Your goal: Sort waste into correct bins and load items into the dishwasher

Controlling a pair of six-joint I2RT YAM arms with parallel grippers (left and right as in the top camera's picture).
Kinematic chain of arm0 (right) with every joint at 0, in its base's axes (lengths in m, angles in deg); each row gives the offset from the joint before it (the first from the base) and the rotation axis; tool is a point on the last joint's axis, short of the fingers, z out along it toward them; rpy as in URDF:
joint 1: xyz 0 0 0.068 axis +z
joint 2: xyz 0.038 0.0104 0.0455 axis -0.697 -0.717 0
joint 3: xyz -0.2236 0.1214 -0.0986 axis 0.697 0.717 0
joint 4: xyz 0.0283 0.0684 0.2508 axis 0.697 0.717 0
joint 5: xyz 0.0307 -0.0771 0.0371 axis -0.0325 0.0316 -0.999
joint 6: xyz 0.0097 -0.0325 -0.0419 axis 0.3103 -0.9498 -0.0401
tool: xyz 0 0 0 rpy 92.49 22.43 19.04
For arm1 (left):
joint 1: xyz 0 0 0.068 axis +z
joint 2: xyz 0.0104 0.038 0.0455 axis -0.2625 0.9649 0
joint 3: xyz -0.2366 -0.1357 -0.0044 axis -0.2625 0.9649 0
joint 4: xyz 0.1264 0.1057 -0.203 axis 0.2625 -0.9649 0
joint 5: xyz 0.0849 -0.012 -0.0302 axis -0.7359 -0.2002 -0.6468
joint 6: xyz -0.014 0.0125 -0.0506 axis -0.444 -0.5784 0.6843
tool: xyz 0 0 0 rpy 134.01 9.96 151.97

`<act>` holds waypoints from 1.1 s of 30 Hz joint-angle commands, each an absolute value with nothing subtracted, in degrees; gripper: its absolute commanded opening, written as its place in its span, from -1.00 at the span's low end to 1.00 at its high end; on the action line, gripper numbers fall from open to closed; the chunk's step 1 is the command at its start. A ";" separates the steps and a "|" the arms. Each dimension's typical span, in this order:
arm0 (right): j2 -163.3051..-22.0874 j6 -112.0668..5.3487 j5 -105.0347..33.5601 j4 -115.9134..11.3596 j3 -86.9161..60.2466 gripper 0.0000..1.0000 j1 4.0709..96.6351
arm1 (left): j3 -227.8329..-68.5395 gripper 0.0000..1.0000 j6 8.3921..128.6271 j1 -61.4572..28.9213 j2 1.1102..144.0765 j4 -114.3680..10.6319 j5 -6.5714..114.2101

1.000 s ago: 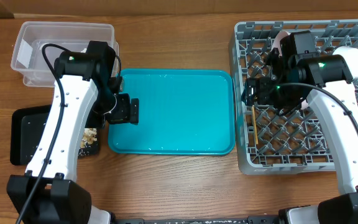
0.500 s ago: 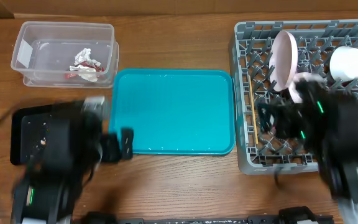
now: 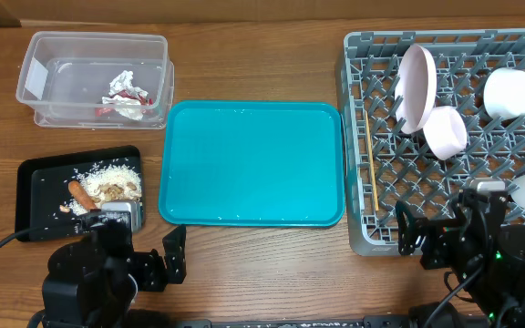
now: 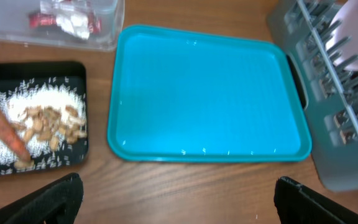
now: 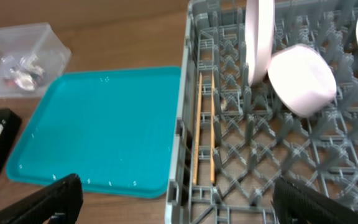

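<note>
The clear tub (image 3: 35, 56) at the back left holds the red wrapper (image 3: 108, 107) and the white tissue (image 3: 121, 84). The black tray (image 3: 35, 187) holds the carrot piece (image 3: 82, 194) and grainy scraps (image 3: 112, 180). The grey dish rack (image 3: 357, 137) holds the wide pink bowl (image 3: 416, 87) on edge, a smaller pink bowl (image 3: 445, 132), white cups (image 3: 509, 91) and the chopsticks (image 3: 371, 187) lying along its left side. My left gripper (image 3: 169, 260) is open and empty at the front edge. My right gripper (image 3: 416, 241) is open and empty by the rack's front edge.
The teal serving tray (image 3: 253, 164) lies between the black tray and the rack with nothing on it. In the left wrist view the teal tray (image 4: 204, 99) lies ahead of the fingers; the right wrist view shows the chopsticks (image 5: 197, 134) and rack.
Both arms have pulled back from over the tub and the rack down to the front edge. The tub, black tray and rack contents are uncovered.
</note>
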State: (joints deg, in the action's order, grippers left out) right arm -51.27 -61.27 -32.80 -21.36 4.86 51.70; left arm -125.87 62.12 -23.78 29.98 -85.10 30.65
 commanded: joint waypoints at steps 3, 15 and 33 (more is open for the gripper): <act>-51.14 -61.07 -32.23 -18.78 5.08 1.00 51.52 | -125.35 1.00 62.53 -24.04 29.70 -87.75 30.06; -50.48 -61.69 -29.96 -18.52 5.10 1.00 51.52 | -125.35 1.00 62.53 -24.04 29.70 -88.18 30.06; -27.03 -61.71 -30.96 -55.83 35.33 1.00 51.50 | -125.35 1.00 62.53 -24.04 29.70 -88.18 30.08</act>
State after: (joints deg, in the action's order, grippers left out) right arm -30.48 -61.36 -30.50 -52.18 30.65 51.72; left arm -125.65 62.12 -23.78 29.98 -88.38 30.45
